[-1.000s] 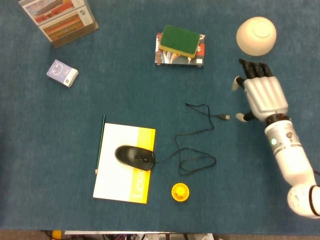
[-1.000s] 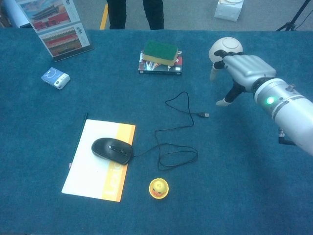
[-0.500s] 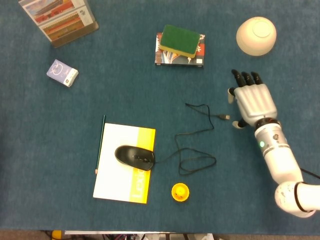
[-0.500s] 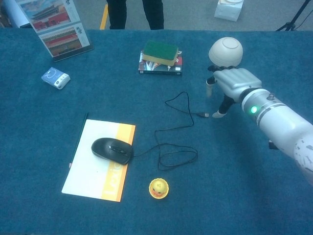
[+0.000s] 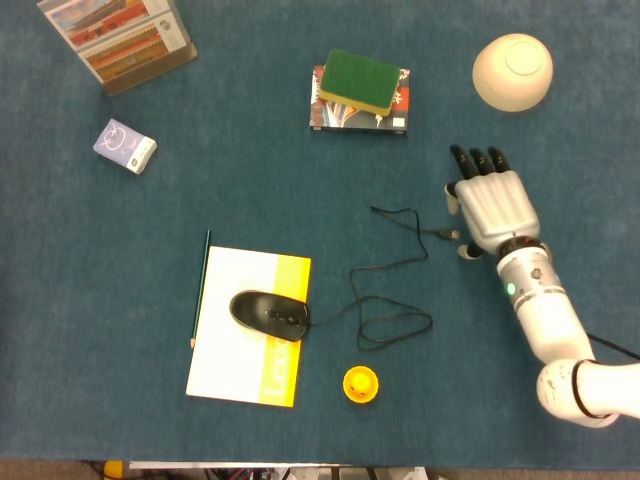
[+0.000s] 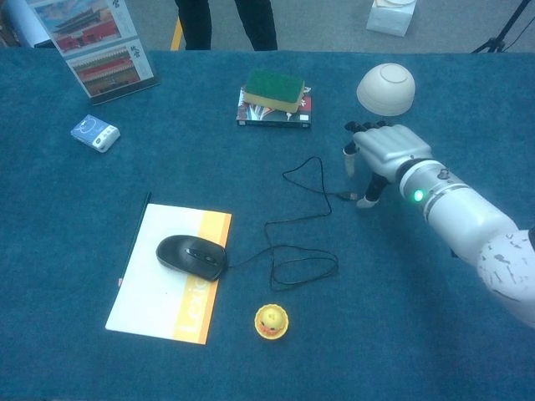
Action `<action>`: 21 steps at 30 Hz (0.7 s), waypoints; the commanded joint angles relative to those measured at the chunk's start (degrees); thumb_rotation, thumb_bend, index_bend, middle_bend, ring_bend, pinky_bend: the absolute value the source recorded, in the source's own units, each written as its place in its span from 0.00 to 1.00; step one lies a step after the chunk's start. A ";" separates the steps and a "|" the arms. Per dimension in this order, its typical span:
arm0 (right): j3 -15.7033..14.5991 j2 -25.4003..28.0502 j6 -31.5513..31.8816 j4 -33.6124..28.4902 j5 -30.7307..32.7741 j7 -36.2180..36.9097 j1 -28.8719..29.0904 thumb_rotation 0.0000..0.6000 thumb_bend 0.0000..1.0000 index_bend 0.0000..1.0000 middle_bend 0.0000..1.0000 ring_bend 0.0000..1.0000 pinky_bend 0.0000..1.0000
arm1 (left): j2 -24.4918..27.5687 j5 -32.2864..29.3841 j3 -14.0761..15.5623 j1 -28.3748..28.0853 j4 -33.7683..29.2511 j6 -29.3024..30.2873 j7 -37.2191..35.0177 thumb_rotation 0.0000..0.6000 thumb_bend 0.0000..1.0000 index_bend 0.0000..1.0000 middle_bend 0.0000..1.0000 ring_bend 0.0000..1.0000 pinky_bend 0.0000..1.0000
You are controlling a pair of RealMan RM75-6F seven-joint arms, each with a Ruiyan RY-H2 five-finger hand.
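Even, soft overhead light in both views, slightly dim with a blue cast from the counter [image 5: 120, 330] cloth. Shadows faint and short, no glare. Focus sharp throughout; chest view shows mild edge distortion.

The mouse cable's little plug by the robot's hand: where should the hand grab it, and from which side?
Probably pinch the plug itself, the stiff metal tip where the cable ends; the loose cord would just bend. It lies flat on the blue table and points toward the right hand, which is down at table level right beside it with fingers apart. So come down from above, one fingertip on each long side.
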 commanded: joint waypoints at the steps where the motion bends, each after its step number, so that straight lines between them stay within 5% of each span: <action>1: -0.24 -0.53 -0.57 0.89 0.15 0.20 0.38 1.00 0.00 0.49 0.02 0.00 0.01 | -0.13 -0.11 -0.03 0.09 0.24 -0.02 -0.22 1.00 0.24 0.39 0.43 0.35 0.50; 21: -0.03 -3.00 -3.47 5.08 1.39 1.75 2.39 1.00 0.15 0.53 0.02 0.00 0.01 | -0.53 -0.32 0.08 0.93 1.88 -0.01 -2.46 1.00 0.24 0.39 0.43 0.35 0.50</action>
